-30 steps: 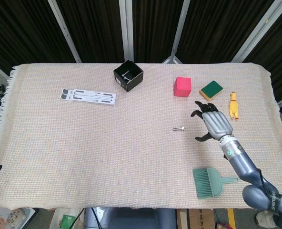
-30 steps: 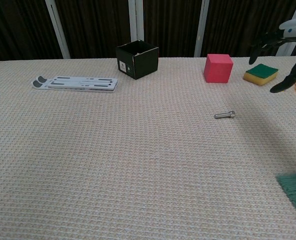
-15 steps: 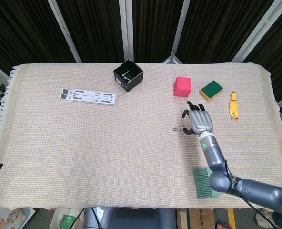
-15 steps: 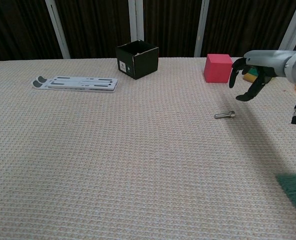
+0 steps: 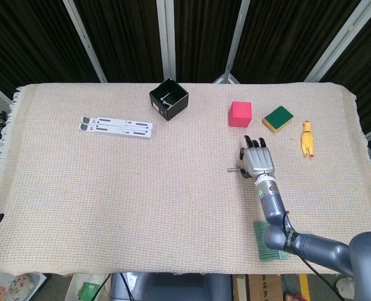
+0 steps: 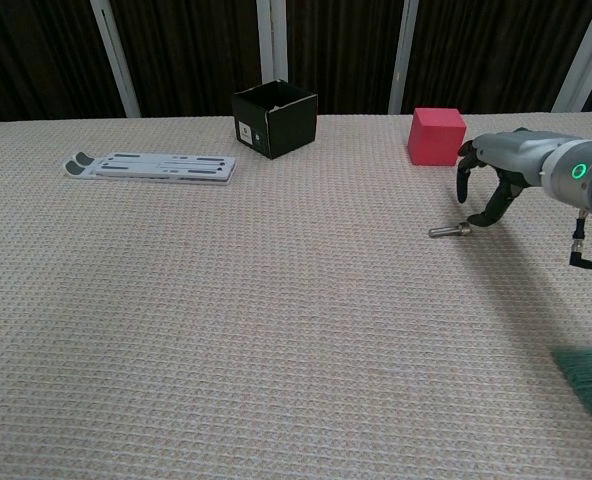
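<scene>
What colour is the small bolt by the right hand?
Silvery grey metal bolt, clearest in the chest view, beside the right hand.

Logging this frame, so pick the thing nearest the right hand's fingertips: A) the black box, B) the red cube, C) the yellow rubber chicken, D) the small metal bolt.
D: the right hand reaches down with its fingertips at the head end of the small metal bolt lying on the woven cloth; whether they touch is unclear, and the other things sit well apart.
</scene>
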### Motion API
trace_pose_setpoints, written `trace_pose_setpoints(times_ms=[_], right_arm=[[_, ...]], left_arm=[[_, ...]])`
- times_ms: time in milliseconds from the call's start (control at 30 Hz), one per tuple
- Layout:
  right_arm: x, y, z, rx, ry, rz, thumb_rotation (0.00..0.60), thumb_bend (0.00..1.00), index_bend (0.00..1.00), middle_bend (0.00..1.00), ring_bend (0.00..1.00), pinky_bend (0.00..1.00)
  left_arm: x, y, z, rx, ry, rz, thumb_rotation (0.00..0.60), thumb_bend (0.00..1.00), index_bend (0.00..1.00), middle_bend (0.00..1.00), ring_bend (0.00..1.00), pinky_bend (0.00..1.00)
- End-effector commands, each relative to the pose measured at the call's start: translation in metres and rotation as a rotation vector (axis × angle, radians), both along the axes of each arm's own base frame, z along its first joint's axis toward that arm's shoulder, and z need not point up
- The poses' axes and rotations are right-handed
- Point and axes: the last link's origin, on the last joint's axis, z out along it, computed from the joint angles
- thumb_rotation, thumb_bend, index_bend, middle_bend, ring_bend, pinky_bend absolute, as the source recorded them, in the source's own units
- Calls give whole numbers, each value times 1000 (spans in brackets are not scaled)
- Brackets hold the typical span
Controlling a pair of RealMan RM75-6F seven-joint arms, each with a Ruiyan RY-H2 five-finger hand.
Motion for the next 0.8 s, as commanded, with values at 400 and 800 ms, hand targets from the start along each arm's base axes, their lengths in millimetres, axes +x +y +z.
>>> trace_pose_setpoints(times_ms=[400, 800], right_arm=[[8, 0, -15, 17, 3, 4, 600, 329, 467, 80, 143, 30], [9, -2, -25, 18, 28, -15, 600, 328, 501, 80, 143, 30]], left_arm=[[0, 3, -2, -5, 3, 9, 600, 235, 109, 0, 0, 0], [-2, 5, 0, -3, -5, 13, 600, 235, 109, 0, 0, 0]])
